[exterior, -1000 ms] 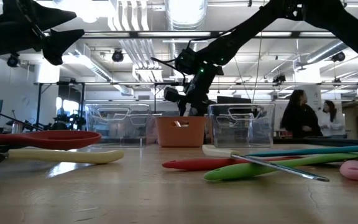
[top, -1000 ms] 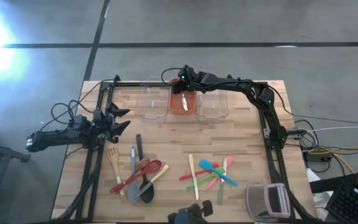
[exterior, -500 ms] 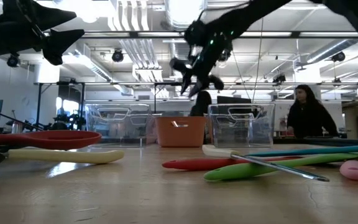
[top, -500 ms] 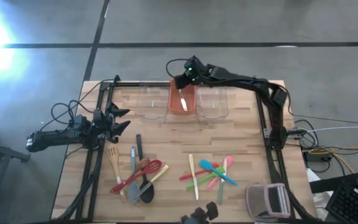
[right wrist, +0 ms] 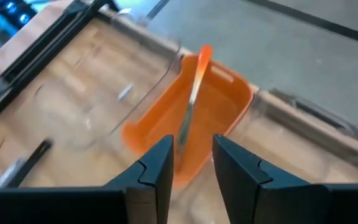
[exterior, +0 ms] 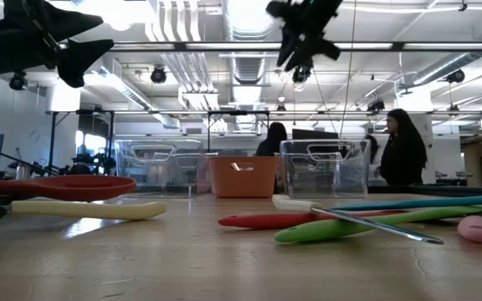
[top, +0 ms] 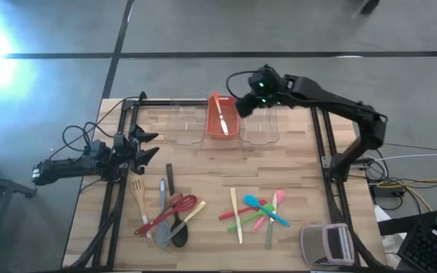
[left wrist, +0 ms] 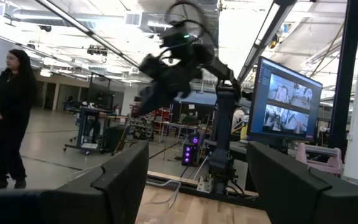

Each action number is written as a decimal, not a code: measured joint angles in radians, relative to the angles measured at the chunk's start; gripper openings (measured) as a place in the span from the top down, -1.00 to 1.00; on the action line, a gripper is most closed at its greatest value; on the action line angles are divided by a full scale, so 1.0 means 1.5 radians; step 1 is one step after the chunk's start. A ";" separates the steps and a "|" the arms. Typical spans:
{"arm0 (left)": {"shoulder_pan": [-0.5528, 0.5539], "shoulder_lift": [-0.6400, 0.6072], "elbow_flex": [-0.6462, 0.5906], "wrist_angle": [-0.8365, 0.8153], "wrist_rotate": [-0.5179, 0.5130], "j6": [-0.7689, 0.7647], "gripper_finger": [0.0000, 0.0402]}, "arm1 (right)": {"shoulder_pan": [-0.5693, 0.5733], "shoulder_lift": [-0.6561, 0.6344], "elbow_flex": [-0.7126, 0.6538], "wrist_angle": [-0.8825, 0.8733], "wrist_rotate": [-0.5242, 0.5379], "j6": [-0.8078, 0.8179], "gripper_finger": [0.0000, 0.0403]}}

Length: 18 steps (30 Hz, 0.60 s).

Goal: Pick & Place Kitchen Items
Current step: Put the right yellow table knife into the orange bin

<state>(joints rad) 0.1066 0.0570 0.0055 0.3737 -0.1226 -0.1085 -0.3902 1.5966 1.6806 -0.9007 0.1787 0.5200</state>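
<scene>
Utensil in red bin; right gripper above, empty.

Wooden table, red bin between two clear bins, grey-and-pink gadget, people beyond.

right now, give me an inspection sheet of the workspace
surface: wooden table, bare planks across the middle.
job's things: large spoons and spatulas in a loose pile front left; small coloured spoons and pale sticks front centre; one utensil lies in the red bin.
clutter: two clear bins flank the red one; grey-and-pink gadget at the front right corner.
grippers: left gripper open, parked at the left edge; right gripper raised beside the red bin, empty.
cables: black loops behind the left arm; more off the right edge.
surroundings: people standing beyond the table.
</scene>
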 joint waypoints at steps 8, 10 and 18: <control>0.000 0.000 0.000 0.000 -0.001 0.000 -0.36 | 0.134 -0.064 0.000 -0.104 0.000 0.040 0.55; 0.000 0.000 0.000 0.000 -0.001 0.000 -0.36 | 0.172 -0.070 0.000 -0.113 0.000 0.052 0.56; 0.000 0.000 0.000 0.000 -0.002 0.000 -0.36 | 0.315 -0.073 0.000 -0.116 0.001 0.146 0.55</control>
<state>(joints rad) 0.1066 0.0570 0.0055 0.3737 -0.1249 -0.1090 0.0824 1.4876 1.6806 -1.0748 0.1801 0.7386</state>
